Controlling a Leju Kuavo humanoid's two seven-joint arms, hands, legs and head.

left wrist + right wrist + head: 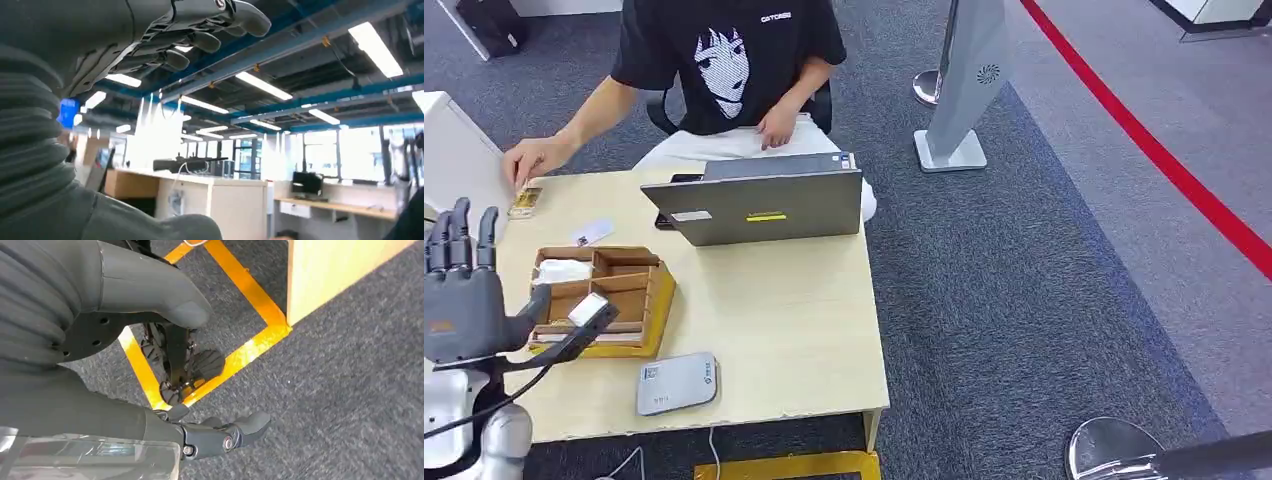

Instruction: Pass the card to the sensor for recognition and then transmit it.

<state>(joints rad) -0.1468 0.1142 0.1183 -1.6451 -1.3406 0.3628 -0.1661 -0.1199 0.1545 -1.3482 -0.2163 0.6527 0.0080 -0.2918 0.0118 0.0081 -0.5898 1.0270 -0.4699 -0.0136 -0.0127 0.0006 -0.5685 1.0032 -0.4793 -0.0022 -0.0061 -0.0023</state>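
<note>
Left hand (462, 290), head view: raised at the table's near-left corner, fingers upright, open and empty. The pale piece over the near edge of the wooden compartment tray (656, 300) is part of the hand's wrist camera mount. The hand is held high, carrying nothing; the grey sensor pad (676, 383) lies flat near the front edge of the table (794, 320), just beside the tray. A seated person's hand (536, 158) rests on a card (525, 201) at the far-left edge, left of an open laptop (764, 205).

Left wrist view: dark fingers (200, 40) stretch out against ceiling lights, so the palm faces upward-ish.

Right wrist view: right hand (220, 435) hangs over grey carpet beside yellow floor tape (250, 352), fingers loosely curled, holding nothing; parked while the left works
</note>
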